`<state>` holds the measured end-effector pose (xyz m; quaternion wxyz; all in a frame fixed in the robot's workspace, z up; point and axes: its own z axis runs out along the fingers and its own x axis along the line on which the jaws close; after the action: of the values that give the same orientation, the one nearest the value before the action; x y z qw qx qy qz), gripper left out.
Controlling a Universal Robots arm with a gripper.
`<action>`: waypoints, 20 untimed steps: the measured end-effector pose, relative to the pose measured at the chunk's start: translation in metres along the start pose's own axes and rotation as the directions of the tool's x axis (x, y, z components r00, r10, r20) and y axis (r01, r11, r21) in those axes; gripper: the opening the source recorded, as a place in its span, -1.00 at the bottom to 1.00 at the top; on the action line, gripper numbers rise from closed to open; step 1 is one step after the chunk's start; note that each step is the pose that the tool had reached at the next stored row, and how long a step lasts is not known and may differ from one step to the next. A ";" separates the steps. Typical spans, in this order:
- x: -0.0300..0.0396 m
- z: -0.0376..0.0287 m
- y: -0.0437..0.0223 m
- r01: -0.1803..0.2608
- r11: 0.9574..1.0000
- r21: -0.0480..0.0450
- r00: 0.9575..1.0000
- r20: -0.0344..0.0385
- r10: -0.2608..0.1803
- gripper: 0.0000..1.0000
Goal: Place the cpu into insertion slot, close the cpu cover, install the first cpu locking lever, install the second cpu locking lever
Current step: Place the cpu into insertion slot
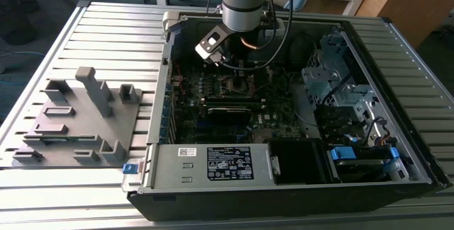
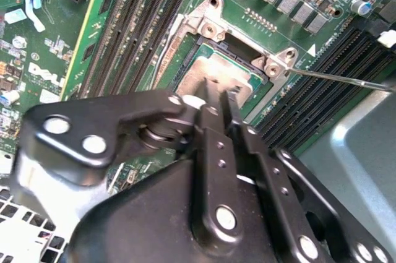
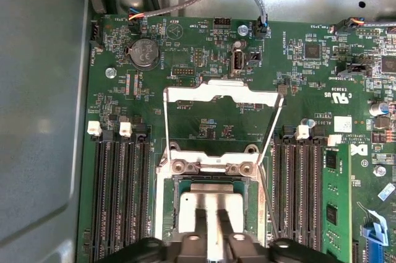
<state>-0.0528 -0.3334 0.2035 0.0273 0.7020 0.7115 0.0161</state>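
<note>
**Gripper and socket, nearest first.** The gripper (image 3: pixel 211 216) has its two black fingers (image 3: pixel 199 229) drawn nearly together, with only a thin slit between them. You can see nothing clamped in that slit. The fingertips sit over the middle of the cpu (image 3: pixel 210 201). Whether they press on its silver top or hang just above it cannot be told.

The cpu lies flat and square within the insertion slot (image 3: pixel 185 184), whose dark rim shows around the chip's edges.

Just past the slot, the cpu cover (image 3: pixel 219 93) is swung back on its hinge, clear of the chip. Green board shows through its cut-out centre.

In the second wrist view, a thin locking lever (image 2: pixel 346 79) projects sideways from the slot's corner, unlatched and away from the cover.

Long black memory slots (image 3: pixel 117 195) flank the socket on both sides. One of them carries a green memory stick (image 3: pixel 337 201).

Beyond the cover, the motherboard (image 3: pixel 204 46) carries a round coin cell (image 3: pixel 143 52).

In the exterior view, the arm (image 1: pixel 245 1) comes down from the upper middle of the frame into the open computer case (image 1: pixel 284 206).

A grey fixture block (image 1: pixel 78 118) lies well apart at the exterior view's left, on the slatted table (image 1: pixel 106 28).
</note>
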 end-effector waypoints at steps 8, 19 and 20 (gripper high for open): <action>-0.0001 -0.0002 0.0002 0.000 1.000 0.015 1.000 0.000 0.000 -0.77; 0.0000 0.0008 0.0004 0.000 1.000 0.026 1.000 0.000 0.000 -0.77; 0.0000 0.0012 0.0007 0.000 1.000 0.025 1.000 0.000 0.000 -0.77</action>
<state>-0.0521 -0.3334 0.2024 0.0183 0.7023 0.7116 0.0071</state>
